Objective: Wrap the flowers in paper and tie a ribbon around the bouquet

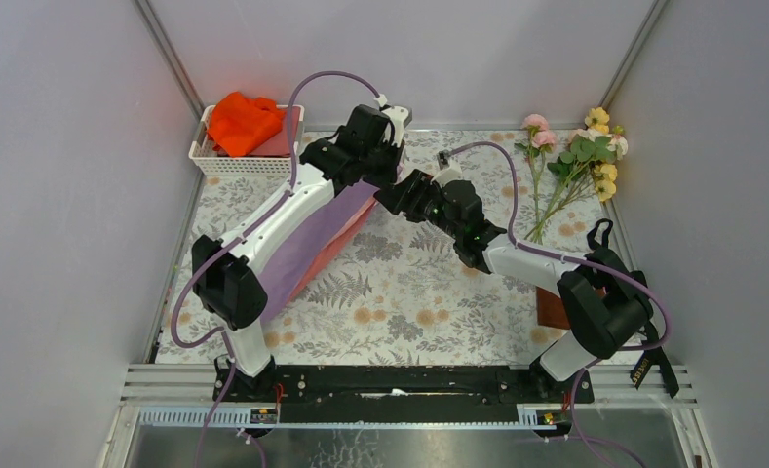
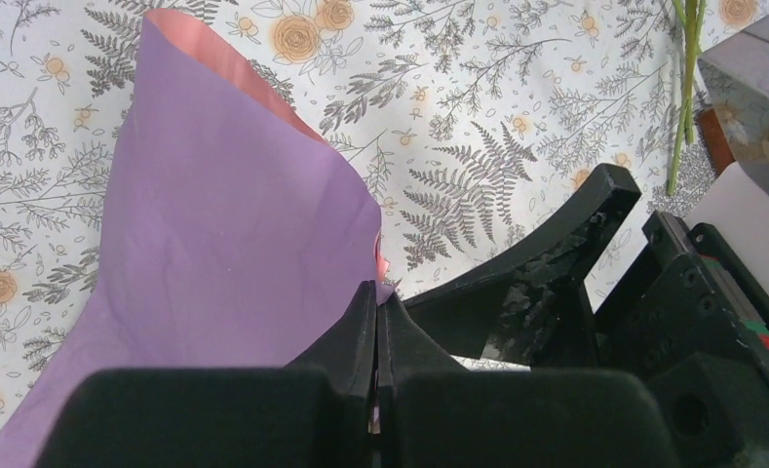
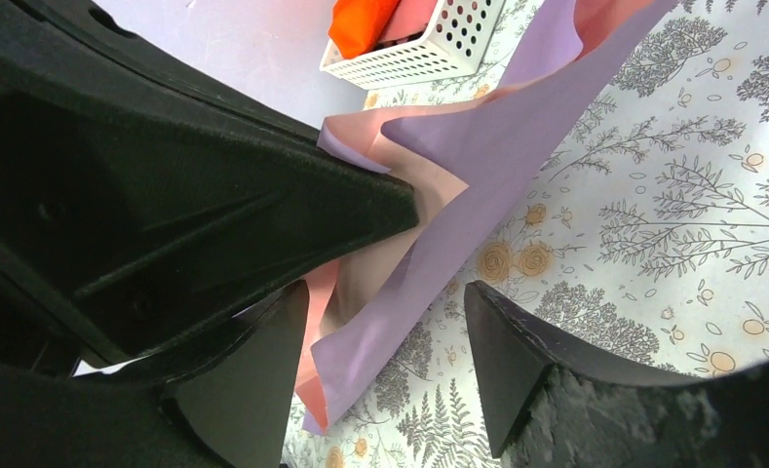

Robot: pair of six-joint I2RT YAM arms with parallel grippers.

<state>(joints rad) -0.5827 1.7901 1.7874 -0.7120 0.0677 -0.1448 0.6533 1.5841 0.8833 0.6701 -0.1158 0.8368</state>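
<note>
Floral-print desk (image 2: 517, 97) below; my left fingers (image 2: 356, 331) are clamped on the paper (image 2: 214, 244) at its edge, bottom centre. My right fingers (image 3: 517, 361) stand apart, paper hanging between them.

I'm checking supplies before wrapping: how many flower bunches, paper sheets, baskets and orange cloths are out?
flowers, bunches: 1
paper, sheets: 1
basket: 1
orange cloth: 1
Total: 4
</note>
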